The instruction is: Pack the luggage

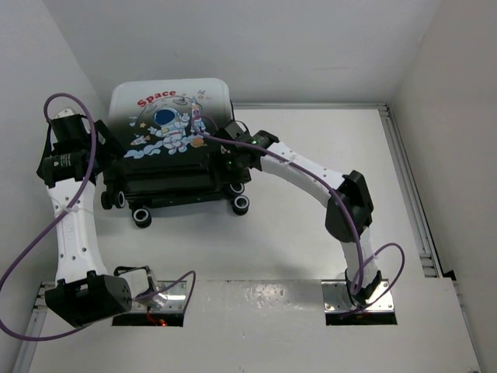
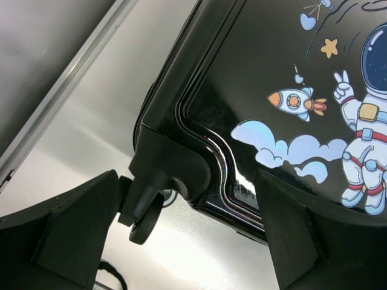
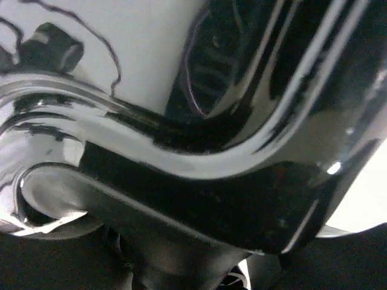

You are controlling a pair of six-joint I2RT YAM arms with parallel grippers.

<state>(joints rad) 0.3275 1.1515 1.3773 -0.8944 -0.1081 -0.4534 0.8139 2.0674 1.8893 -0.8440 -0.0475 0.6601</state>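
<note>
2 arms (image 1: 74,233) reaching to luggage (image 1: 167,155), left fingers (image 2: 66,223) spread astride its corner

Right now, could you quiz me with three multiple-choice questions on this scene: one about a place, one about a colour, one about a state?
1. Where on the table does the suitcase lie?
A. at the far left
B. at the near right corner
C. between the arm bases

2. What colour is the word "Space" on it?
A. green
B. red
C. yellow

3. How is the left claw?
A. shut tight
B. holding a cloth
C. wide open

Answers:
1 A: the top view shows it far back on the left side.
2 B: the letters are red on the suitcase's white end.
3 C: its fingers stand far apart, either side of a suitcase corner.
</note>
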